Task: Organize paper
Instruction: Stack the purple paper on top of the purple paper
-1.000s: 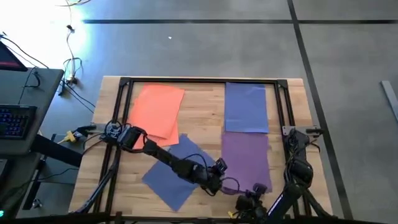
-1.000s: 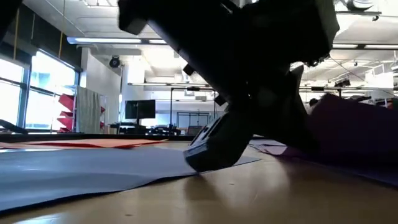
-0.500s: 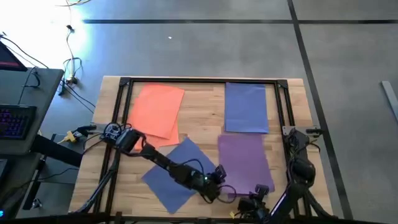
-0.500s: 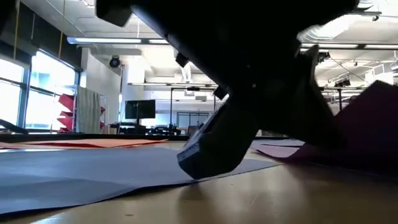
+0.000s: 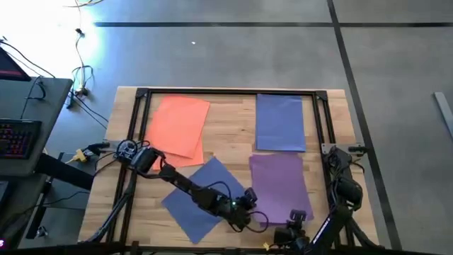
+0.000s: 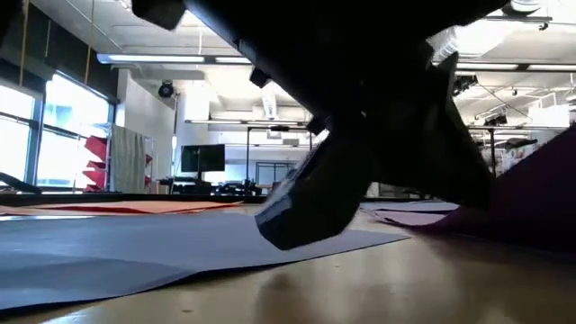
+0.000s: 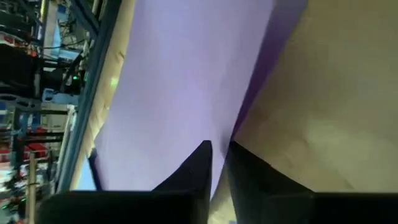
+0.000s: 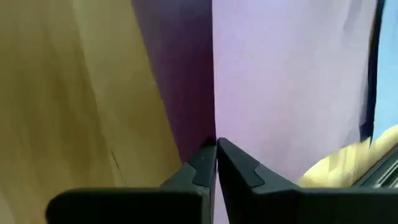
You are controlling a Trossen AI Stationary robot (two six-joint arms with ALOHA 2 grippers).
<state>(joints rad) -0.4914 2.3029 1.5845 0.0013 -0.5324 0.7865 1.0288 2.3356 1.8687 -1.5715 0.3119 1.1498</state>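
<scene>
orange paper [image 5: 180, 125], blue sheets [image 5: 280, 122], a purple sheet [image 5: 279, 185], pale wooden table [image 5: 230, 127], black frame [image 5: 226, 91].

Right gripper [image 8: 216, 144] at the frame's lower middle; its two dark fingers [image 8: 239, 167] pressed together, tips meeting on the edge of a purple sheet [image 8: 286, 81], the paper pinched between them; the sheet is pale lilac where light falls on it, with a darker purple band [image 8: 180, 74] running alongside, looks like the shaded underside or a fold, cannot tell which; bare wooden table [image 8: 68, 93] lies beside that darker band, grain visible; at the sheet's far side a thin strip of blue [image 8: 387, 62], and a patch of wood [image 8: 348, 163] showing past the sheet's corner, near a dark bar [image 8: 385, 175].
</scene>
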